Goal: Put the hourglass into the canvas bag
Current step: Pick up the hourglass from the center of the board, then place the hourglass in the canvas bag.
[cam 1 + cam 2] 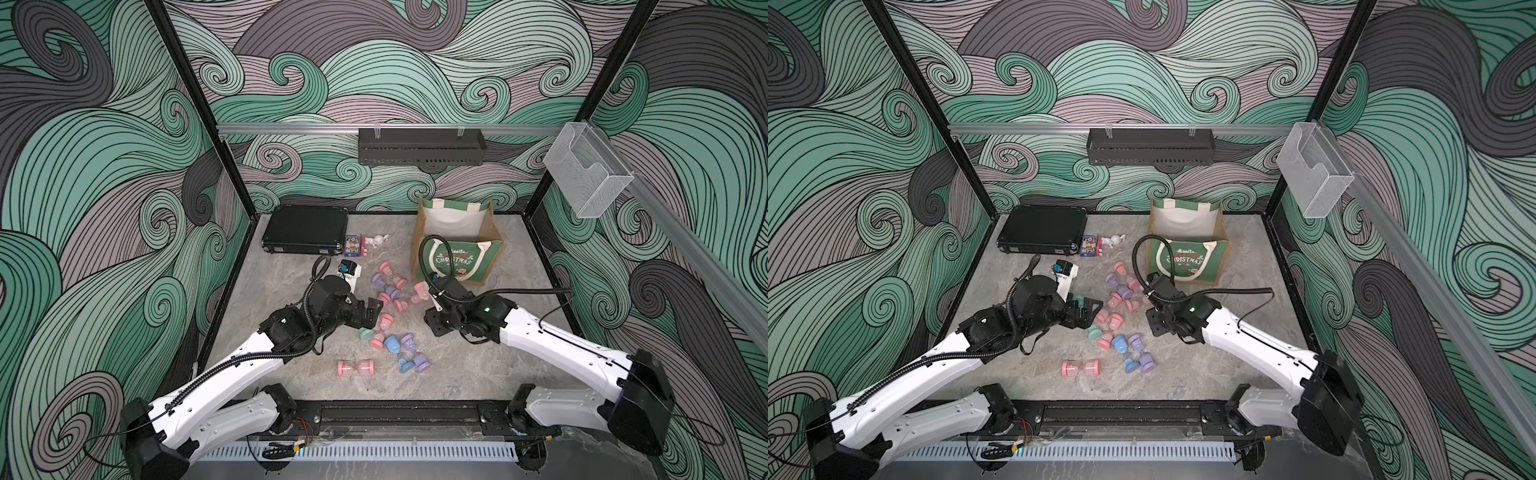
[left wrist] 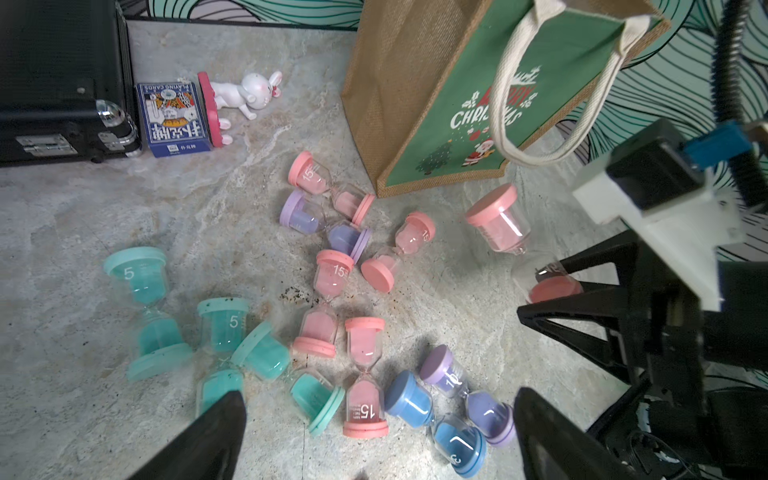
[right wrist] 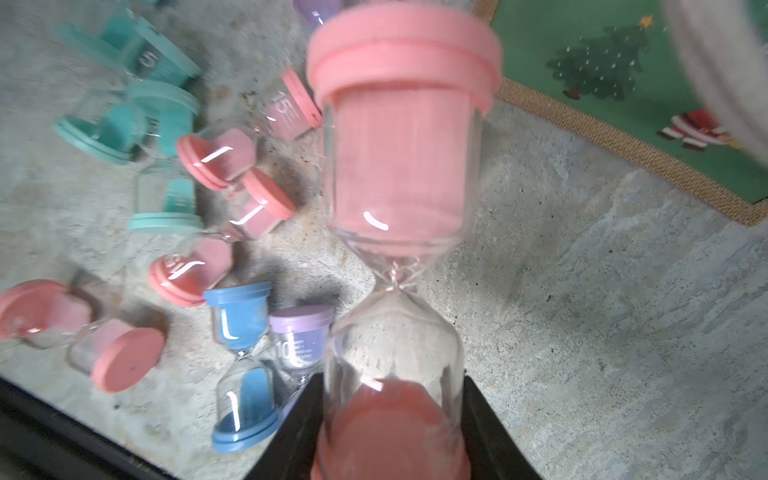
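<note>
– Right gripper (image 1: 424,296), what has it got? In a top view it is clamped on a pink hourglass (image 1: 419,291), just in front of the canvas bag (image 1: 451,259).

– Is it in the bag yet?

– No. Both top views show the bag upright with its mouth open and only cream lining visible. The floor of the bag is hidden, so I cannot tell whether anything lies there. The left gripper (image 1: 1088,309) hovers over the loose hourglasses (image 1: 1119,343) on the table (image 1: 1225,365).

– And the left wrist view?

– Its own jaws stand wide apart with nothing between them. Across the pile, the pink hourglass (image 2: 498,220) is tilted, its lower cap pinched by the right arm's fingers (image 2: 582,286), beside the bag's bottom corner.

– The right wrist view?

– The jaws are snug on the lower cap and the sand-filled bulb points toward the camera. The hourglass looks clear of the table, with the bag's green front (image 3: 623,62) off to one side.

– So where are we?

– I judge the pickup done. The lift over the rim and the release inside are left, and many hourglasses remain scattered.
</note>
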{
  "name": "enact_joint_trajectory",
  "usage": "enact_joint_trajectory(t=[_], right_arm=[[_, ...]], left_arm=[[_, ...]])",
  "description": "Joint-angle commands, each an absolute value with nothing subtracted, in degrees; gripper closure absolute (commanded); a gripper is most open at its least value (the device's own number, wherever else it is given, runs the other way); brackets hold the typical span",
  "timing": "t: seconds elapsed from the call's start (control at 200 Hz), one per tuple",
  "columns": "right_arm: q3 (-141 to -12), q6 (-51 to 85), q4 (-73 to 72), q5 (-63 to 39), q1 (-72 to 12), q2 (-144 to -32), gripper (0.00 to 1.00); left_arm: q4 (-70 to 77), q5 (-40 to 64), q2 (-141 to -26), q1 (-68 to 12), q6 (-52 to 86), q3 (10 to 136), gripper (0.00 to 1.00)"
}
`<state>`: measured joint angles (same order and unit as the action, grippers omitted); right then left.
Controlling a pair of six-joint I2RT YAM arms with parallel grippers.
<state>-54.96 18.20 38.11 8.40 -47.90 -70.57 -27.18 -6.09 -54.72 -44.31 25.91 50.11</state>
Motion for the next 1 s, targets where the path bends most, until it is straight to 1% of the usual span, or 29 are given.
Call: enact_joint_trajectory(t=[0.0, 0.19, 0.375, 0.485, 0.7, 0.996], right_arm=[[-59.84, 15.39, 41.1, 6.16, -47.33, -67.47, 0.75], [-68.89, 14.79, 45.49, 3.1, -44.94, -66.69, 0.75], [-79.74, 13.77, 49.26, 1.9, -40.58, -69.86, 0.76], [-84.44, 13.21, 49.47, 1.18, -36.57, -72.14, 0.76], [-92.39, 14.28, 50.43, 0.53, -28.86, -79.45, 0.76], [-102.4, 15.12, 51.19, 0.21, -22.86, -91.83, 0.77]], left_arm=[[-29.13, -7.99, -54.15, -43.95, 24.64, 53.94, 0.01], [-29.73, -8.96, -55.43, -43.95, 24.09, 57.89, 0.01], [-29.49, -9.99, -57.34, -43.84, 22.95, 62.17, 0.01], [-28.24, -10.03, -58.15, -43.81, 22.51, 63.58, 0.02], [-27.1, -8.88, -62.05, -43.75, 21.67, 67.13, 0.01], [-25.69, -7.47, -68.45, -43.33, 21.26, 70.56, 0.01]])
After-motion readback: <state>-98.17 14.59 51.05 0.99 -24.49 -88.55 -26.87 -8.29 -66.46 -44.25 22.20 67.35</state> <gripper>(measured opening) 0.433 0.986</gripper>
